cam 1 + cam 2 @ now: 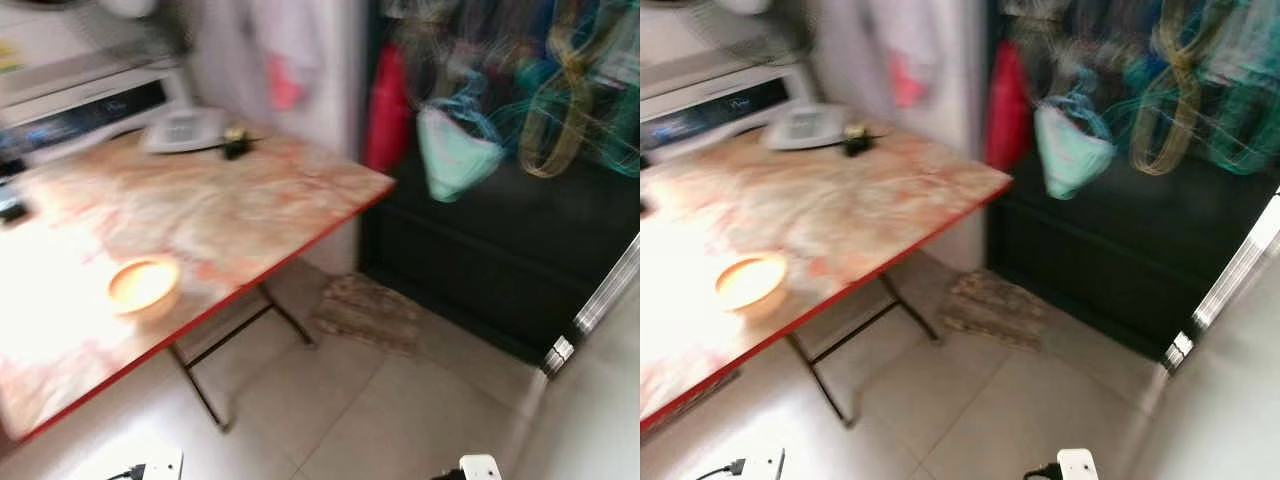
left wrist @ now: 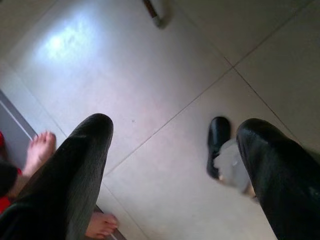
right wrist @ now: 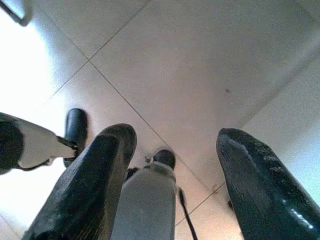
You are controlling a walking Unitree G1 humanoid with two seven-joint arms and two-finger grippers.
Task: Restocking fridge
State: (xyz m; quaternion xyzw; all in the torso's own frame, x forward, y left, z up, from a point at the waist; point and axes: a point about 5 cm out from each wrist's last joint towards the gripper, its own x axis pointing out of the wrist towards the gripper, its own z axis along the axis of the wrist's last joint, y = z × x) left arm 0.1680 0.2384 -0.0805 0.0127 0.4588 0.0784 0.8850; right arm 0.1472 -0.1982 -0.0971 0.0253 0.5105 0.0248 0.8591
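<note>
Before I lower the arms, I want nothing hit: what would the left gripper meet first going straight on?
Probably the bare floor tiles: the left gripper points down, fingers apart, nothing between. A person's foot lies off to the side.

Pale tiled floor (image 1: pixel 400 420) lies beneath both hanging pincers, with a red-edged marble folding table (image 1: pixel 200 210) ahead to their left and a woven mat (image 1: pixel 368 312) beyond.

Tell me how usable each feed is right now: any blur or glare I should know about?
Left and right eye views: motion-blurred throughout, and glare washes out the near end of the table around the small bowl; the hanging bags are smeared. Left wrist view: sharper, left gripper with open fingers over sunlit floor tiles. Right wrist view: right gripper open, overexposed at one edge.
</note>
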